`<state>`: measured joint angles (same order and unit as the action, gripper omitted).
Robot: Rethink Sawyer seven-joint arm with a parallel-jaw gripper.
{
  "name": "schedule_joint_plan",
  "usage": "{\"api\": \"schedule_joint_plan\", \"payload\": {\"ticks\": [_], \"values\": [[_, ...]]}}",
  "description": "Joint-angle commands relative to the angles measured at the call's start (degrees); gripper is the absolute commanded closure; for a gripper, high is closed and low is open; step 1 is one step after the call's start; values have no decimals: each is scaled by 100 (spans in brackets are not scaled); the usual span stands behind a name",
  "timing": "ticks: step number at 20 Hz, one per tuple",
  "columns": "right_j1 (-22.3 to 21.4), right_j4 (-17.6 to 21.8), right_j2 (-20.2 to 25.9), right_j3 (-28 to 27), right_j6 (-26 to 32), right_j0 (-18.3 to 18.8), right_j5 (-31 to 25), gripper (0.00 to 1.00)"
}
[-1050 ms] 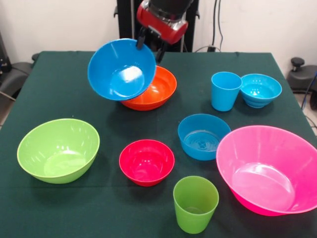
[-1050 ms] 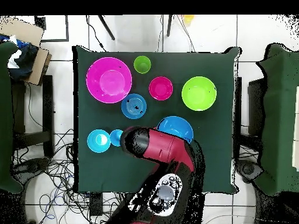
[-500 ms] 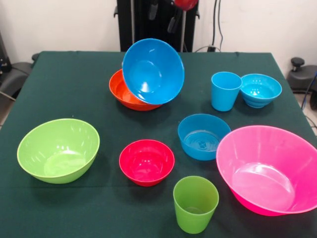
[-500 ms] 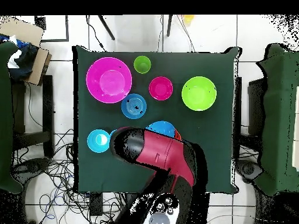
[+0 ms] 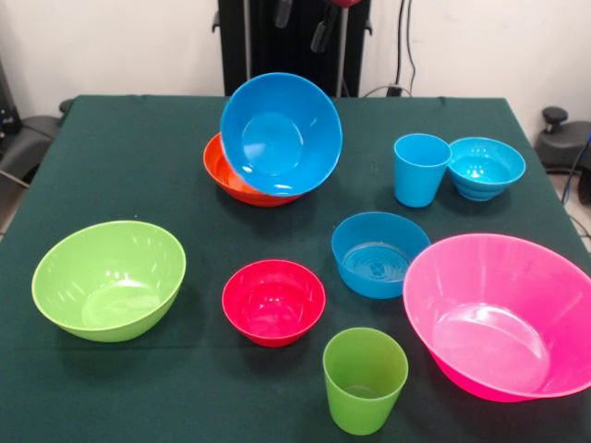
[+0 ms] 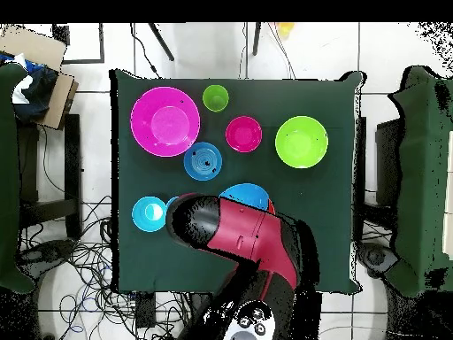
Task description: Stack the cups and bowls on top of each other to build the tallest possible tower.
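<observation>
The large blue bowl (image 5: 280, 134) leans tilted in the wide orange bowl (image 5: 224, 175), its opening facing the front, and nothing holds it. My gripper (image 5: 303, 20) hangs open and empty at the top edge, above and behind that bowl. A light blue cup (image 5: 420, 169) stands beside the small turquoise bowl (image 5: 486, 167). The medium blue bowl (image 5: 379, 253), small red bowl (image 5: 273, 301), green cup (image 5: 364, 379), lime green bowl (image 5: 109, 279) and large pink bowl (image 5: 503, 314) sit apart. In the overhead view my arm (image 6: 243, 235) hides part of the blue bowl (image 6: 243, 194).
The dark green table (image 5: 138, 148) ends just in front of the green cup and the pink bowl. Other tables under green cloth (image 6: 425, 177) flank the table in the overhead view. Cables lie on the floor (image 6: 80, 257).
A second ago my gripper held the large blue bowl by its rim. It let go and rose to the top edge, and the bowl now leans in the orange bowl.
</observation>
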<state>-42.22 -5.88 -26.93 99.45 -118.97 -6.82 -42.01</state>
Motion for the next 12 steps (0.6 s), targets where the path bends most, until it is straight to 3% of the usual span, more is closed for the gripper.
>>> {"api": "schedule_joint_plan", "payload": {"ticks": [1, 12], "values": [[270, 54, 527, 186, -676, 88, 243, 0], [384, 157, 625, 496, -578, 226, 975, 0]]}}
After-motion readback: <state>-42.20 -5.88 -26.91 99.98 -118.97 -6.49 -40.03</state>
